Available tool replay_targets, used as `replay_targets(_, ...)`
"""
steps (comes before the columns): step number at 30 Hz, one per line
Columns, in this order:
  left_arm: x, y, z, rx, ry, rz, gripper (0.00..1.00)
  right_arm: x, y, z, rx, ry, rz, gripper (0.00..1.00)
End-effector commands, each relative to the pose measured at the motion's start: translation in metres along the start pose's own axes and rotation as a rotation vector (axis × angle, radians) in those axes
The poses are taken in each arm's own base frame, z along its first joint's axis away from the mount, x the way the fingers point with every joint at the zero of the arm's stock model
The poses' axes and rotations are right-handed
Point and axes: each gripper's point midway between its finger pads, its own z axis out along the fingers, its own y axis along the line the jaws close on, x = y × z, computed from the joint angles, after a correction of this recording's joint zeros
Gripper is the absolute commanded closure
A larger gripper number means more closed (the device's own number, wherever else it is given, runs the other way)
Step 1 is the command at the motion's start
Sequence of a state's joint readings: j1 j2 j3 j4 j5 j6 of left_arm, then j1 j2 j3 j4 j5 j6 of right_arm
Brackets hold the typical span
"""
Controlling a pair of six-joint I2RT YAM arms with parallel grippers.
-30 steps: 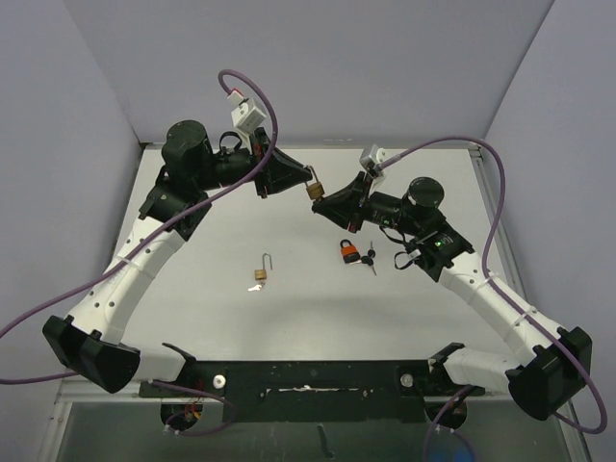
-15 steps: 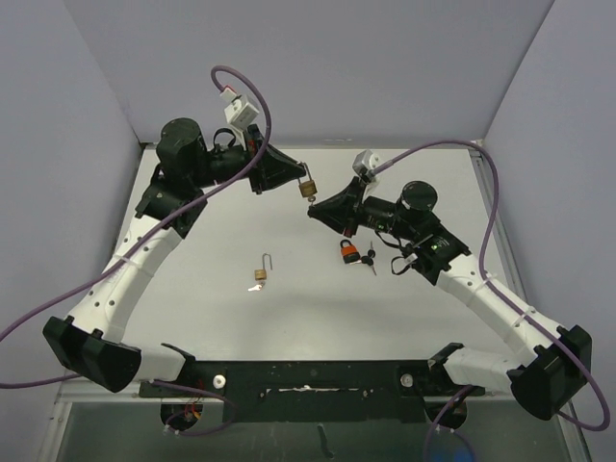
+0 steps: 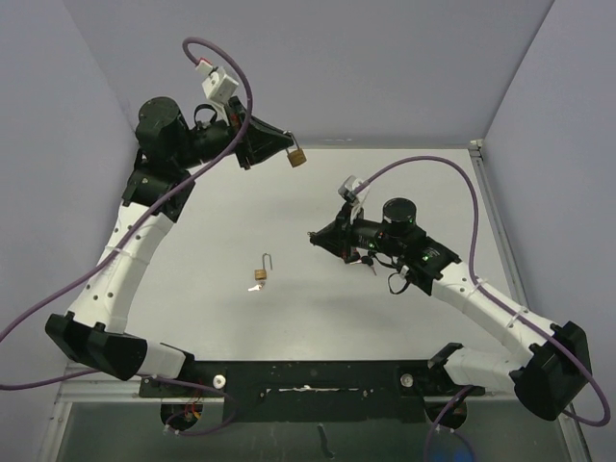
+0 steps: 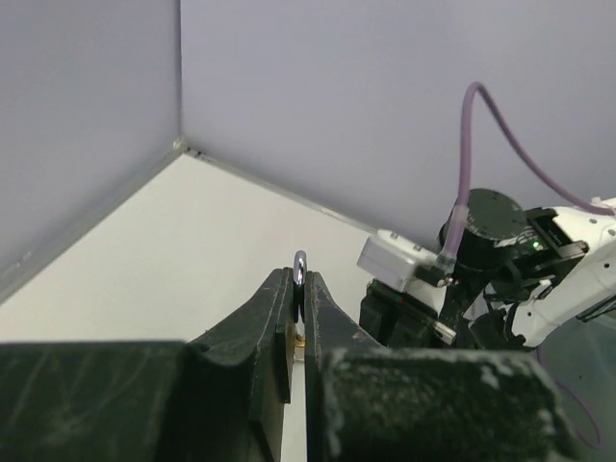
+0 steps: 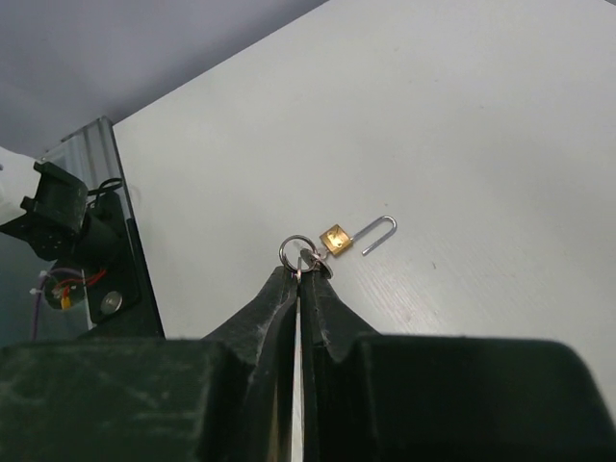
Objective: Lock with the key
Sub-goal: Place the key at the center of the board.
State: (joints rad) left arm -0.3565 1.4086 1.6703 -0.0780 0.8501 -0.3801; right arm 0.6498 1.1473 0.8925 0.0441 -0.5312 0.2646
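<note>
**Top external view.** The left gripper point(image 3: 285, 152) is raised at the far side of the table point(image 3: 221, 212). Its jaws are closed on a brass padlock point(image 3: 297, 157), whose body hangs just beyond the fingertips. The right gripper point(image 3: 314, 236) is lower and well apart from it, with its jaws closed and pointing towards the left arm. A second, open padlock point(image 3: 261, 274) lies on the table, nearer the bases than either gripper and held by neither.

**Left wrist view.** The left gripper point(image 4: 298, 281) is pinched tight on the shackle point(image 4: 300, 262), and the bow of the shackle stands proud of the fingertips. The right arm point(image 4: 486, 265) lies ahead and to the right.

**Right wrist view.** The right gripper point(image 5: 299, 275) is fully closed on a key ring point(image 5: 296, 252), which projects from the fingertips. The key blade cannot be made out. The open padlock point(image 5: 336, 238) lies on the table just past the tips.

**Step in hand.** The lock and the key are each gripped and have just been drawn apart. The next move probably calls for lowering both to the table and letting go.
</note>
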Motion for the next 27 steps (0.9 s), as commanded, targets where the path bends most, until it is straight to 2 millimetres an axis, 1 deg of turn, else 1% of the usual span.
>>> replay_targets(1,0.075,0.043,0.0,-0.114,0.16,-0.163,1.0,-0.013,-0.015,-0.008,0.124,-0.04,-0.029,1.0)
replay_targets(3,0.118,0.059,-0.004,-0.164,0.229,-0.246,1.0,-0.007,-0.026,-0.006,0.173,-0.019,-0.012,1.0)
replay_targets(5,0.155,0.069,-0.009,-0.194,0.275,-0.312,1.0,-0.001,-0.039,-0.005,0.24,0.002,0.014,1.0)
replay_targets(7,0.184,0.077,-0.014,-0.224,0.305,-0.361,1.0,0.01,-0.051,-0.003,0.294,0.044,0.039,1.0)
replay_targets(10,0.226,0.088,-0.019,-0.255,0.364,-0.425,1.0,0.027,-0.064,0.005,0.338,0.107,0.07,1.0)
replay_targets(16,0.309,0.103,-0.029,-0.291,0.483,-0.547,1.0,0.065,-0.086,0.022,0.404,0.213,0.123,1.0)
replay_targets(18,0.333,0.107,-0.031,-0.292,0.518,-0.586,1.0,0.082,-0.094,0.03,0.417,0.256,0.146,1.0)
replay_targets(23,0.383,0.117,-0.034,-0.311,0.601,-0.639,1.0,0.109,-0.102,0.05,0.399,0.304,0.193,1.0)
replay_targets(27,0.406,0.124,-0.031,-0.316,0.642,-0.67,1.0,0.122,-0.108,0.065,0.383,0.334,0.217,1.0)
